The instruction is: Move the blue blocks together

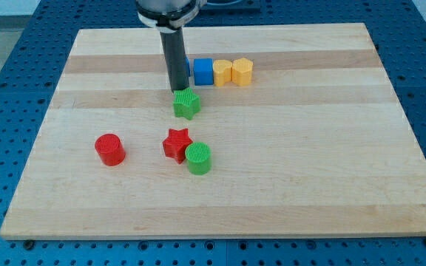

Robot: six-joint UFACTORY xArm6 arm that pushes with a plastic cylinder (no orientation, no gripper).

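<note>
A blue cube [203,72] stands near the view's top in a row with two yellow blocks. A second blue block [188,68] stands just left of it with a small gap and is mostly hidden behind my rod. My tip [178,89] is at the lower left of the blue blocks, just above the green star [186,104].
A yellow block [222,72] and a yellow hexagonal block [242,72] continue the row to the right. A red star [177,144] touches a green cylinder [198,158] at the centre left. A red cylinder [110,149] stands further left. The wooden board [309,148] sits on a blue perforated table.
</note>
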